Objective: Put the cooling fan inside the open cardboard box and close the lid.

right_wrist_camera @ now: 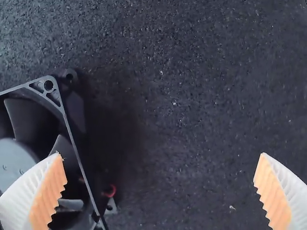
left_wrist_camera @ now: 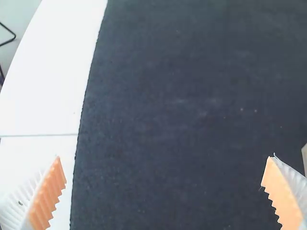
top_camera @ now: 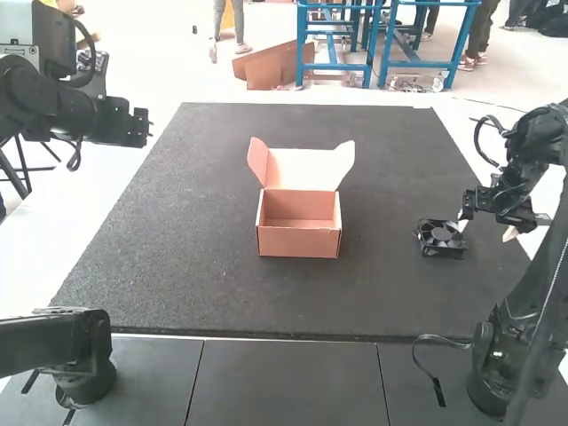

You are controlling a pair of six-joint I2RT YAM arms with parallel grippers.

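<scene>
A small cardboard box [top_camera: 298, 224] sits open in the middle of the black mat [top_camera: 177, 231], its lid flap standing up at the back. A black square cooling fan [top_camera: 441, 238] lies flat on the mat to the box's right. My right gripper [top_camera: 486, 222] hangs open just above the fan's right side; in the right wrist view the fan's frame [right_wrist_camera: 43, 124] lies by one orange-padded finger [right_wrist_camera: 47, 189]. My left gripper [left_wrist_camera: 163, 196] is open over the mat's left edge, far from the box, nothing between its fingers.
The mat covers most of the table, with white tabletop [left_wrist_camera: 43, 86] showing along its left side. The left arm's body [top_camera: 62, 106] hangs over the far left. The right arm's base [top_camera: 515, 364] stands at the front right.
</scene>
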